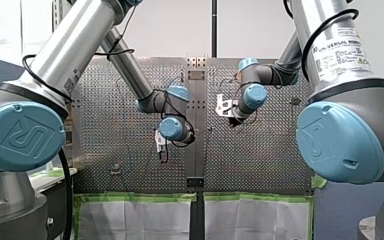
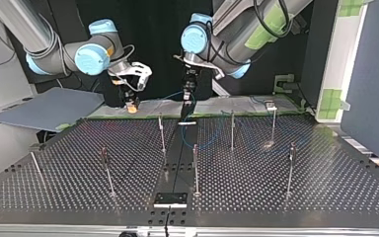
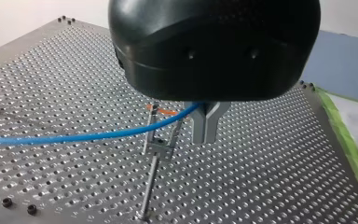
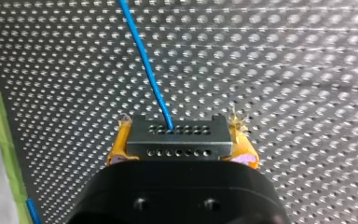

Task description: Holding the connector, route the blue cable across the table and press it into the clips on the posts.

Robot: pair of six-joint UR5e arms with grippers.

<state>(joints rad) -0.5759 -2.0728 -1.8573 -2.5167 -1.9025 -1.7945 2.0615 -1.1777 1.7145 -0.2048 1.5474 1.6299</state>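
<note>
My R gripper [image 4: 181, 134] is clamped on the connector [image 4: 177, 144], yellow pads [image 4: 121, 140] tight on both its sides. The blue cable [image 4: 145, 58] leaves the connector's front & runs straight ahead over the table [image 4: 284, 70]. My L gripper [image 3: 207, 128] has its metal fingers together on the blue cable, which trails off sideways above the holes & crosses a post [image 3: 149, 177] just beside the fingers; can't tell if it sits in the clip [image 3: 161, 148].
</note>
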